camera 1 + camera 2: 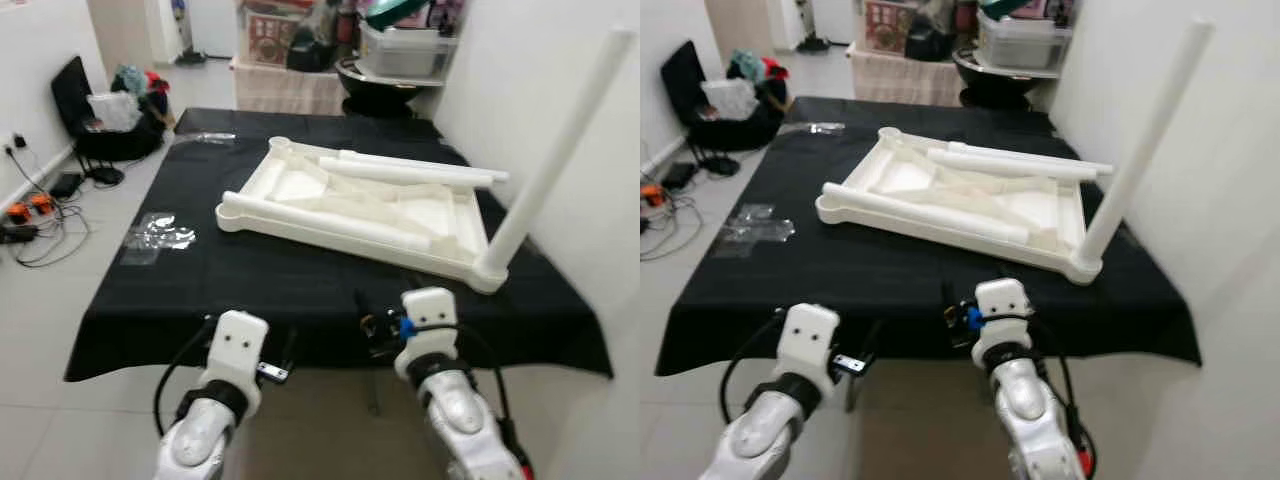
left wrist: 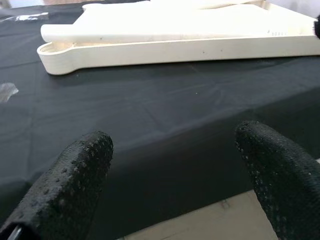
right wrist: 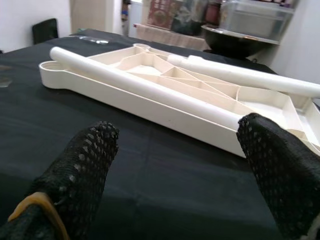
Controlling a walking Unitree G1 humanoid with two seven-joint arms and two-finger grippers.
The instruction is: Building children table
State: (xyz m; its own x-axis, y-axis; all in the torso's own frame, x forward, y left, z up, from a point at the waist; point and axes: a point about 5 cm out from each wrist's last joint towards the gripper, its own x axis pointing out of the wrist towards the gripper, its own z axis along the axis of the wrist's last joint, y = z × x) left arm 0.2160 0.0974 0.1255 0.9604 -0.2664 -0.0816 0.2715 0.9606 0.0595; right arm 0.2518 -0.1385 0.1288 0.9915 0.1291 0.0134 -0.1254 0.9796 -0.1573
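Reaching forward side by side, both arms stopped at the near edge of the black-draped table (image 1: 200,280). The left gripper (image 2: 170,175) had its fingers spread wide and held nothing; the right gripper (image 3: 180,170) was just as wide apart and equally empty. Ahead of both, beyond a strip of bare cloth, one white tabletop (image 1: 300,185) lay upside down. One leg (image 1: 560,140) stood upright in its near corner, ahead and to the right of the right gripper. Three more legs (image 1: 415,172) lay loose across the tabletop's ribbed underside.
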